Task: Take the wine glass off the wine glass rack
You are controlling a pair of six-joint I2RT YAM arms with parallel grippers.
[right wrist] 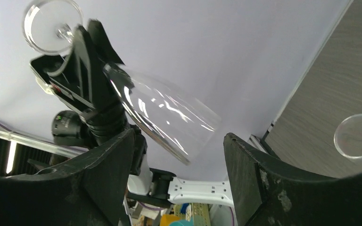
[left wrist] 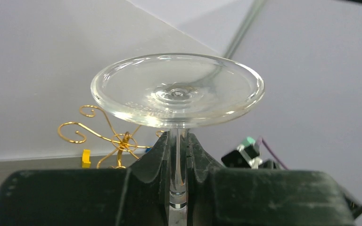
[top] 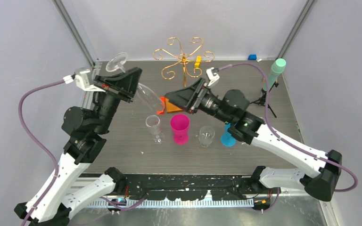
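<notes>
The wine glass (top: 147, 95) is clear and held off the rack, tilted, with its foot (top: 117, 61) up and to the left. My left gripper (top: 133, 77) is shut on its stem (left wrist: 179, 160), below the round foot (left wrist: 176, 89). The wine glass rack (top: 184, 59) is gold wire with scroll arms and stands at the back. Its orange-brown base (top: 172, 106) is partly hidden by my right gripper (top: 169, 99). The rack also shows in the left wrist view (left wrist: 118, 141). My right gripper (right wrist: 176, 155) is open, and the glass bowl (right wrist: 162, 113) hangs just beyond its fingers.
A clear glass (top: 154, 125), a pink cup (top: 179, 128), a short clear glass (top: 206, 135) and a blue cup (top: 227, 137) stand in a row mid-table. A green cylinder on a tripod (top: 276, 70) stands at the back right. A yellow block (top: 198, 61) is near the rack.
</notes>
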